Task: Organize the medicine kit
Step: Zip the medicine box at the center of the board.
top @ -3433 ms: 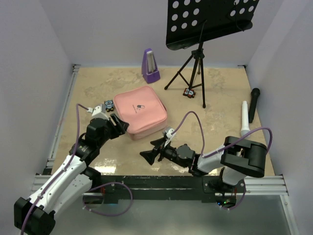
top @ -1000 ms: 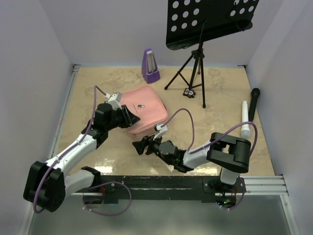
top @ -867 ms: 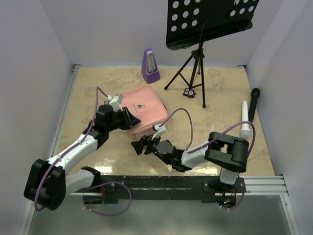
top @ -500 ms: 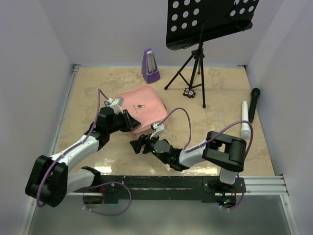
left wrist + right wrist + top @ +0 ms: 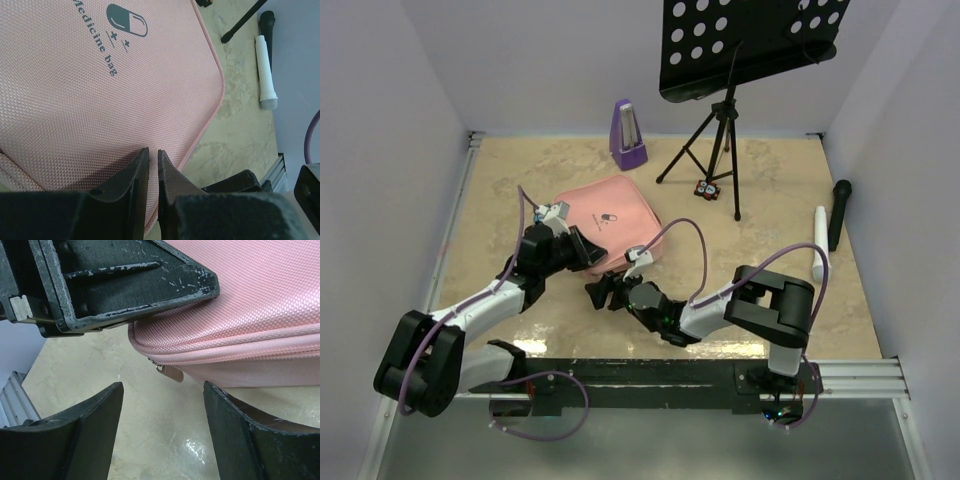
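Over the last second the left gripper [image 5: 153, 152] has pinched inward and the right arm has slid leftward along the kit's near edge. The left gripper's jaws now stand almost together, only a thin slit between them, tips on the lid of the medicine kit [image 5: 75, 100] near its front edge; whether they nip fabric I cannot tell. The kit lies zipped shut on the surface [image 5: 520, 175], left of centre. The right gripper [image 5: 162, 387] is open wide at the kit's near corner - its fingers flank the zip pull [image 5: 170, 372] without touching it. Farther right, a white tube [image 5: 819, 243] and a black microphone [image 5: 840, 212] lie side by side.
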You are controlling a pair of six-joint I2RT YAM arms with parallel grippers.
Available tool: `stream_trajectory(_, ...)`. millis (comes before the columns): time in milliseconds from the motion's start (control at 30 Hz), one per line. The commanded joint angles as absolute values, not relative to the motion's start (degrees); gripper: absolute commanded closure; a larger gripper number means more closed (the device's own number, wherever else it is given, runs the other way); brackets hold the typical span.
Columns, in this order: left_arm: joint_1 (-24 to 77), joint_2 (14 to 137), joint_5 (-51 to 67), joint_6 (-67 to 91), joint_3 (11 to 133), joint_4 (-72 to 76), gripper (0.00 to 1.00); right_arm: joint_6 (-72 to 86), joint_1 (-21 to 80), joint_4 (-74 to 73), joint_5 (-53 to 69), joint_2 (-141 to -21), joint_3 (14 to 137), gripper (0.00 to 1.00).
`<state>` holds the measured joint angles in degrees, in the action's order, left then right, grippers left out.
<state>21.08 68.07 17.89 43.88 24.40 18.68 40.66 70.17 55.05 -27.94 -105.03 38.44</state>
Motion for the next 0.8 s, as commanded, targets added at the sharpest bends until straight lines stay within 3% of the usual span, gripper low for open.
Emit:
stream_trajectory(0,21.3,69.7,14.2,43.1,22.2,14.6,0.83,38.9,70.0,56.6,-30.4,-106.1,41.4,0.32)
stream_trajectory(767,21.3,69.2,13.7,43.2,21.9,14.1,0.84,41.0,70.0,50.7,-36.7,-109.3,46.3,0.51)
